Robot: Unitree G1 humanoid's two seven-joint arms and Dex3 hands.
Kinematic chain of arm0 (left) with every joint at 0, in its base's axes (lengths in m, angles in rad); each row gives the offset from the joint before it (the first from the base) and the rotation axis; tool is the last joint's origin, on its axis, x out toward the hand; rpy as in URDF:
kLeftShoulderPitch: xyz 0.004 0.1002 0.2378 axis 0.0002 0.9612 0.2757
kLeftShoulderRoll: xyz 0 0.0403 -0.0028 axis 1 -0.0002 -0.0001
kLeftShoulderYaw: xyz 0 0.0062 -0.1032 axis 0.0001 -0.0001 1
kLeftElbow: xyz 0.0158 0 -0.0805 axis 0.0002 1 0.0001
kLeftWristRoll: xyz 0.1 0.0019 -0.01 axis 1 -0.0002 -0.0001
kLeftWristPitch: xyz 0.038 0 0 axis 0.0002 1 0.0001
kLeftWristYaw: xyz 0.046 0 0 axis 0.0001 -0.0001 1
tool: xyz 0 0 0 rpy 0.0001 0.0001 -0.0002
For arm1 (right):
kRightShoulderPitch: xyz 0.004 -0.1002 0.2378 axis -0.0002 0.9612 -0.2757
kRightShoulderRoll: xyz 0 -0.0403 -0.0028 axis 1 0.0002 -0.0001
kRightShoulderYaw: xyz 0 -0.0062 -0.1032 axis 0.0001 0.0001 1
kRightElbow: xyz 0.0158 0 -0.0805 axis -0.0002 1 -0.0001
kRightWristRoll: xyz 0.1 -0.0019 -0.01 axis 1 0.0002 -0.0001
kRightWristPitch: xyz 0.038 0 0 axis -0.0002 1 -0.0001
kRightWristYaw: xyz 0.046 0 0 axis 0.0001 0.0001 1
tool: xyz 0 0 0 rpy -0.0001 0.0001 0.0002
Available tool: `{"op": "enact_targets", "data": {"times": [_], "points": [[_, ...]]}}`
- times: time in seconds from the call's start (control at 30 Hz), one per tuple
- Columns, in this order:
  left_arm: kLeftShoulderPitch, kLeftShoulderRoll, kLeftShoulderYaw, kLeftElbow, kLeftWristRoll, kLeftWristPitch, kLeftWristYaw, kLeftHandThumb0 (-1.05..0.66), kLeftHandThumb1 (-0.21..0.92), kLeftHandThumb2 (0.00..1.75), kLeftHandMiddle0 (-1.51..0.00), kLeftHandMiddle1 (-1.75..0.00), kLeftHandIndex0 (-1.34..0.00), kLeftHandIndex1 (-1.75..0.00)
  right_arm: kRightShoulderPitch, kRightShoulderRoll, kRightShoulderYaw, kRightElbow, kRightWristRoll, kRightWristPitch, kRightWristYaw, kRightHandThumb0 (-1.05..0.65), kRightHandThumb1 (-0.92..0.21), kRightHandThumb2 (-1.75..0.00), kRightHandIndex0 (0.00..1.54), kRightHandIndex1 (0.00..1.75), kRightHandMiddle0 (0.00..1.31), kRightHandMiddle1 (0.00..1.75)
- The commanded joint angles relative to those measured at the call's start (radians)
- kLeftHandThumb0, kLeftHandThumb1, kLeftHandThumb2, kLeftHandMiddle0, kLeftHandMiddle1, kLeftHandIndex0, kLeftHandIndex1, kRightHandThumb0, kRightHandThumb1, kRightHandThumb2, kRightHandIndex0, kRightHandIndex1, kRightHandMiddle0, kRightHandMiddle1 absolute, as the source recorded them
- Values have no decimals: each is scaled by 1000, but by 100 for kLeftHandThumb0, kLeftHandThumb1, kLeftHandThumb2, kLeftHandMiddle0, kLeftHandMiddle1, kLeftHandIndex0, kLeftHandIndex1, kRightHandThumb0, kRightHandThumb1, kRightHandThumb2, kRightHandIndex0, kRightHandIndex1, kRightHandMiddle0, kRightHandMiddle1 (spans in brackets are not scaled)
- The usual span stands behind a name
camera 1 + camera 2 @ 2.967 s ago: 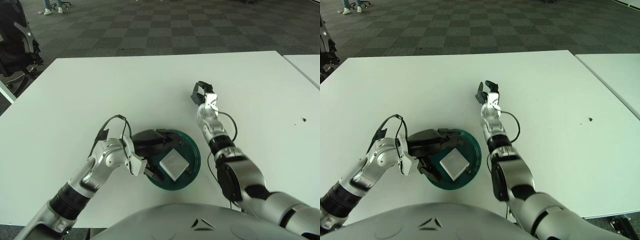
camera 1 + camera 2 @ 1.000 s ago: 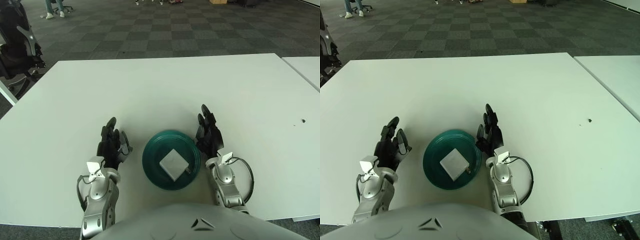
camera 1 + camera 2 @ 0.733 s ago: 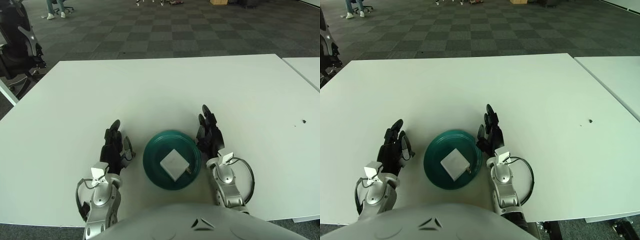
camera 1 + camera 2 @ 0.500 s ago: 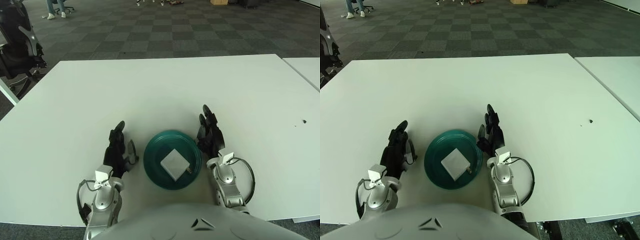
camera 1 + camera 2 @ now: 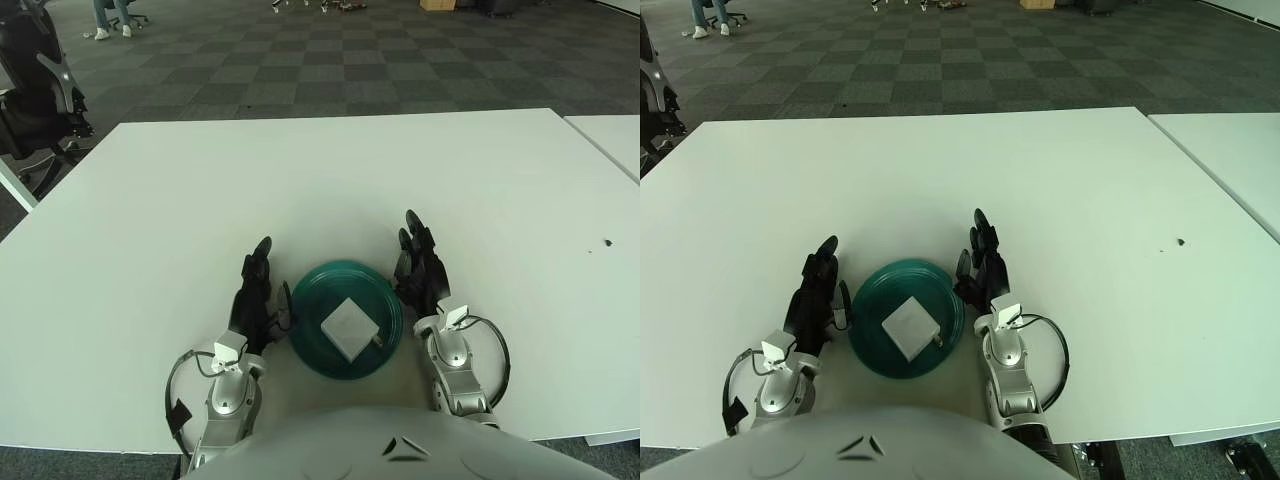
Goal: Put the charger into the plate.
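A white square charger (image 5: 348,328) lies flat inside the dark green plate (image 5: 312,300) near the table's front edge. My left hand (image 5: 254,291) shows just left of the plate's rim, fingers stretched out and holding nothing. My right hand (image 5: 419,268) shows just right of the plate, fingers likewise extended and empty. In the right eye view the charger (image 5: 909,328) sits a little right of the middle of the plate (image 5: 872,299), between the left hand (image 5: 817,295) and the right hand (image 5: 985,264).
The white table (image 5: 320,180) stretches far beyond the plate. A second white table (image 5: 608,130) stands at the right. A dark chair (image 5: 35,90) is off the far left corner. A small dark speck (image 5: 608,242) marks the table's right side.
My left hand has moved left off the plate until it is beside the plate's left rim. The right hand has moved to the plate's right side; the plate and the charger have stayed in place.
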Motion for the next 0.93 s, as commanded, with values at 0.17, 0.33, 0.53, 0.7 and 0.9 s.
{"op": "enact_targets", "data": {"times": [0.17, 0.33, 0.53, 0.7, 0.9], "points": [[13, -19, -10, 100, -52, -7, -40, -99, 92, 100, -11, -1, 0, -38, 115, -20, -32, 88, 12, 106, 6, -80, -92, -92, 4, 0, 0, 16], [3, -31, -5, 123, -72, -23, -47, -100, 92, 100, -12, -1, 0, -41, 116, -17, -37, 82, 14, 116, 7, -80, -92, -92, 4, 0, 0, 15], [1, -39, 2, 140, -91, -36, -54, -100, 92, 99, -14, -1, 0, -44, 114, -21, -42, 89, 15, 111, 11, -81, -92, -92, 3, 0, 0, 15], [15, -44, -1, 129, -99, -47, -57, -100, 92, 100, -15, -1, 0, -47, 113, -24, -44, 93, 12, 114, 15, -82, -92, -92, 4, 0, 0, 14], [26, -51, -8, 105, -123, -43, -64, -102, 92, 100, -17, -2, 0, -48, 112, -31, -42, 88, 1, 125, 16, -83, -92, -95, 3, 0, 0, 11]]}}
